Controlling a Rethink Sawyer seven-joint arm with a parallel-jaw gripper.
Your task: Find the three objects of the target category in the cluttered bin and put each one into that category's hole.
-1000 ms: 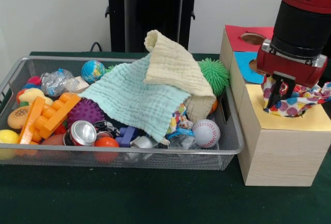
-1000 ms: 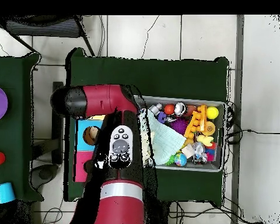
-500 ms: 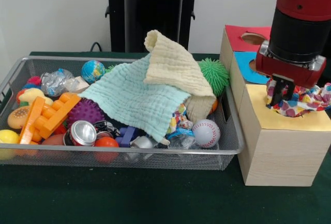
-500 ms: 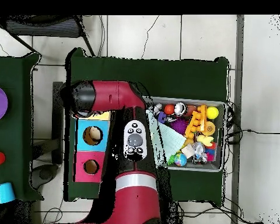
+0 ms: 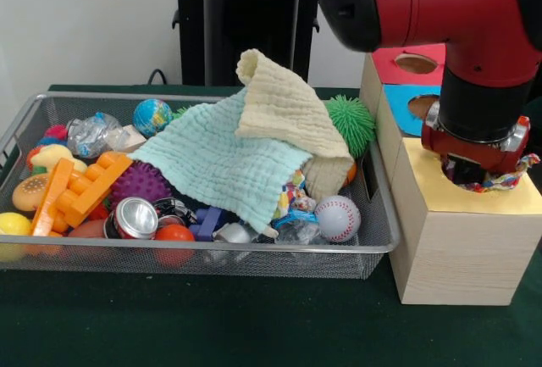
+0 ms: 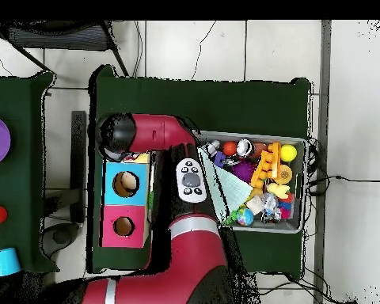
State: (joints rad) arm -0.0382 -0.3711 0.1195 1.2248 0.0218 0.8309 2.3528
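Claw (image 5: 471,172) sinks into the yellow hole of the box (image 5: 457,240); its grip can't be told. Patterned cloth (image 5: 506,180) bunches at the hole's rim. No writing reads.

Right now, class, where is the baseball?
In the front view, the baseball lies in the wire bin's near right corner, right of the mint cloth, beside the wooden box.

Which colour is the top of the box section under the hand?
Yellow, seen best in the front view.

Wire-mesh metal bin (image 5: 34,108); waffle-textured mint cloth (image 5: 224,168); pale matt wooden box (image 5: 457,253); shiny metal can (image 5: 135,217); glossy red arm (image 5: 440,2).
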